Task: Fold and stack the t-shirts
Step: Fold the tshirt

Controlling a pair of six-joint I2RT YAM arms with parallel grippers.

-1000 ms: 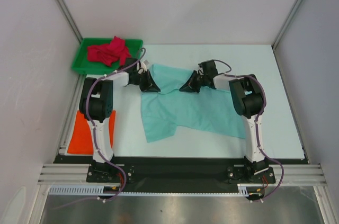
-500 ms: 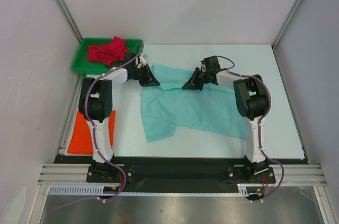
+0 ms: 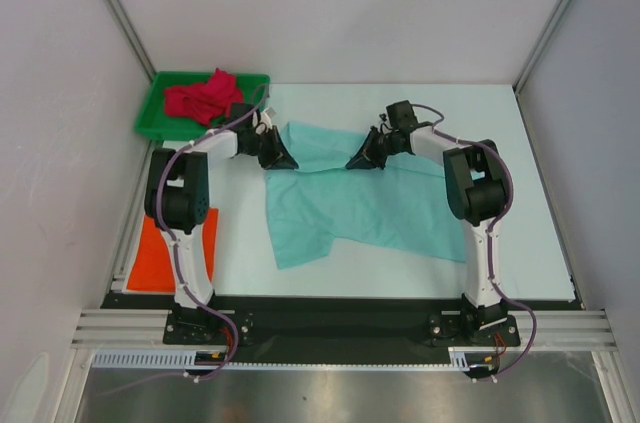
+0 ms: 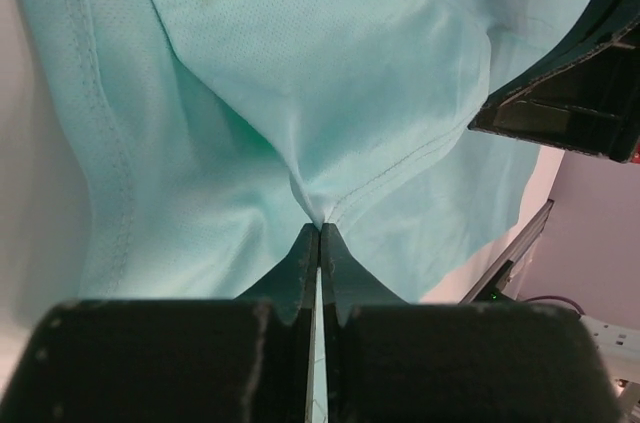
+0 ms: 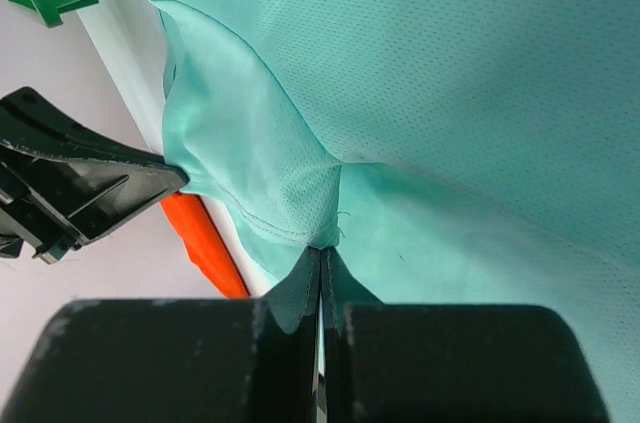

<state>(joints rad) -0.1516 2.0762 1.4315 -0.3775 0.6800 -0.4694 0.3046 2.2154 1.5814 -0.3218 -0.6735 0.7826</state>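
Observation:
The mint green t-shirt lies spread on the white table, its far edge lifted between my two grippers. My left gripper is shut on the shirt's far left edge; the left wrist view shows the cloth pinched at the fingertips. My right gripper is shut on the far edge further right; the right wrist view shows cloth pinched at its tips. The crimson red t-shirt lies bunched in the tray. The orange t-shirt lies flat at the near left, partly hidden by the left arm.
A rigid green plastic tray stands at the far left corner. White walls and metal frame posts enclose the table. The arm bases sit on a black rail at the near edge.
Both grippers rose slightly, lifting the shirt's upper edge with them. The arms kept about the same reach.

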